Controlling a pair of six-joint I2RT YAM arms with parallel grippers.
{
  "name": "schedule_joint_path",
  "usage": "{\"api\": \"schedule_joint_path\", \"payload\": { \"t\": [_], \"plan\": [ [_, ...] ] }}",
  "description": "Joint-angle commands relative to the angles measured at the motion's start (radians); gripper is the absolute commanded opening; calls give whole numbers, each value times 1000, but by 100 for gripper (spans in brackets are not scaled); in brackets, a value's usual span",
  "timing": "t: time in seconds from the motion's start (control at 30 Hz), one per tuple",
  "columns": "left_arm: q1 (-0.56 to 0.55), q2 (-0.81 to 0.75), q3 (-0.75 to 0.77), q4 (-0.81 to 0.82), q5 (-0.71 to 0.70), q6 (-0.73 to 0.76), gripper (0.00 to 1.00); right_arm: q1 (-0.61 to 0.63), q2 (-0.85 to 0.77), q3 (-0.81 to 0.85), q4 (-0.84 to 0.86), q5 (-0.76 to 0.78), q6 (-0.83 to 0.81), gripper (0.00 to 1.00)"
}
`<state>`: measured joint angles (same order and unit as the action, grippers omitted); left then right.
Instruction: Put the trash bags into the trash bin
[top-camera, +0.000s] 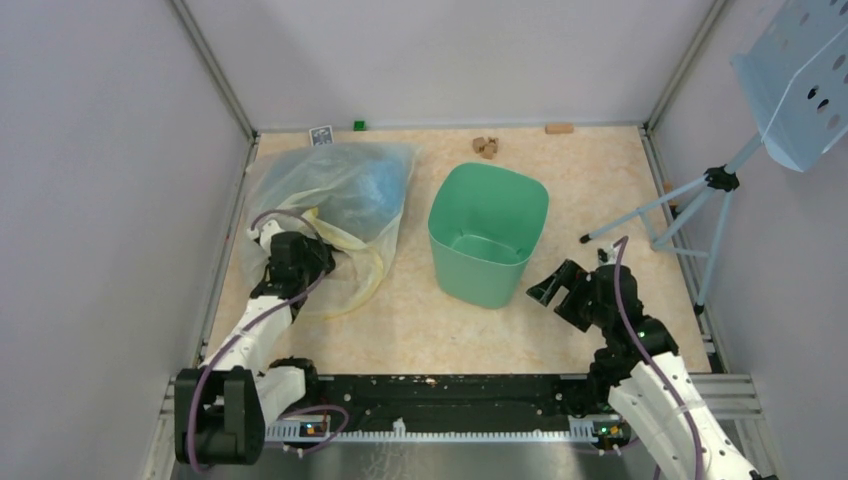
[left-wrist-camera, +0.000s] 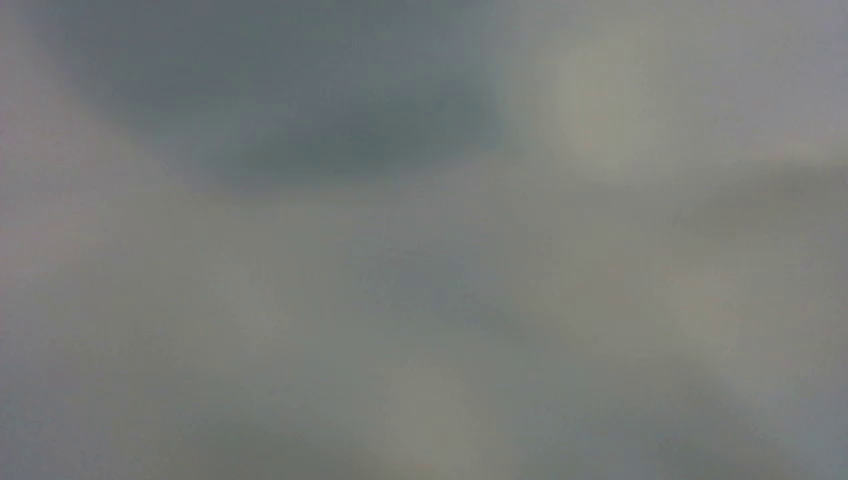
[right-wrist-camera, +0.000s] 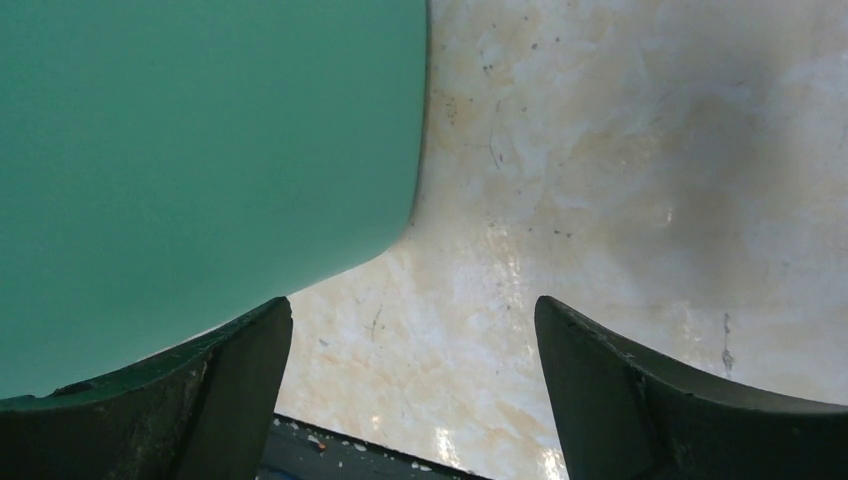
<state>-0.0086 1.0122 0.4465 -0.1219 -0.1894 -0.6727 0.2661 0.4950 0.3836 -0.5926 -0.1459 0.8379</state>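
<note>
The right gripper (right-wrist-camera: 412, 310) gapes wide and holds nothing, one finger just beside the bin (top-camera: 472, 280), which stands upright mid-table (top-camera: 600, 180). The left gripper (top-camera: 295, 258) rests on the clear bag (top-camera: 345, 185); its wrist view is blurred, so its jaws cannot be told.

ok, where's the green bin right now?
Overhead view: the bin stands upright on the table, slightly right of centre, clear bag to its left, right arm's open fingers just off its near right corner.
</note>
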Motion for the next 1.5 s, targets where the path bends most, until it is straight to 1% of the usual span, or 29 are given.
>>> {"api": "schedule_joint_path", "payload": {
  "t": [0.0,0.07,0.1,0.17,0.3,0.37,0.4,0.53,0.6,0.7,0.8,0.93,1.07,1.17,1.3,1.4,1.47],
  "plan": [
    [-16,57,4,148,-47,38,31,3,-36,-40,140,-90,-14,90],
    [-20,75,36,110,-53,44,8,4,-33,-64,189,-121,-30,90],
    [-28,70,54,68,-72,39,0,4,-29,-76,212,-139,-39,90],
    [-39,33,83,-15,-58,51,0,3,-28,-105,276,-171,-55,89],
    [-42,-47,169,-185,96,75,0,4,-23,-191,412,-244,-52,87],
    [-42,-86,227,-284,142,96,0,4,-17,-233,524,-321,-47,86],
    [-43,-112,258,-332,151,111,0,4,-16,-255,608,-355,-49,86],
    [-43,-198,388,-460,178,181,0,8,2,-302,817,-313,-24,86],
    [-42,-212,457,-516,232,199,0,9,42,-302,885,-274,-36,86],
    [-42,-204,550,-563,328,204,0,11,145,-295,1015,-250,-31,86],
    [-42,-191,626,-572,455,202,0,18,286,-273,1156,-242,-11,86],
    [-42,-176,693,-518,669,190,0,48,494,-218,1321,-219,1,86],
    [-42,-157,706,-451,843,159,0,73,671,-117,1385,-202,-29,86],
    [-42,-152,695,-413,907,148,0,77,794,-31,1422,-200,-41,86],
    [-42,-155,685,-384,968,142,0,86,973,86,1498,-199,-7,85],
    [-42,-157,685,-381,979,159,0,110,1084,167,1536,-184,18,84],
    [-42,-160,686,-382,990,170,0,132,1141,231,1521,-171,14,84]
  ]
}}
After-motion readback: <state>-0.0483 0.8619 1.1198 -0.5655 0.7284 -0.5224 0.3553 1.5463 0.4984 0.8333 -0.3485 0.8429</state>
